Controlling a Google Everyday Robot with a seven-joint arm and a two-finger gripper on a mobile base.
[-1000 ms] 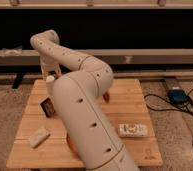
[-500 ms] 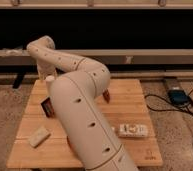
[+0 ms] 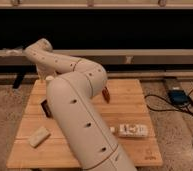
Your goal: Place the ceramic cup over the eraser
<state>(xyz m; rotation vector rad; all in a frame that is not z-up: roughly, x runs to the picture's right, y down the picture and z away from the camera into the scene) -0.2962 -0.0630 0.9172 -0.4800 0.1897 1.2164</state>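
The gripper (image 3: pixel 42 74) is being held above the rear left of the table (image 3: pixel 135 107), the ceramic cup (image 3: pixel 49 78) just beside it. The eraser (image 3: pixel 45 107) is being partly covered by the arm (image 3: pixel 77 117) further forward; a flat block (image 3: pixel 39 136) is lying at front left, a white bottle at front right.

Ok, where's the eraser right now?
In the camera view, the eraser lies on the left side of the wooden board, partly hidden by the arm, beyond the pale block. The gripper is at the board's back-left edge.

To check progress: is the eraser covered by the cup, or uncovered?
Uncovered: the eraser lies bare; the gripper is at the far left of the table.
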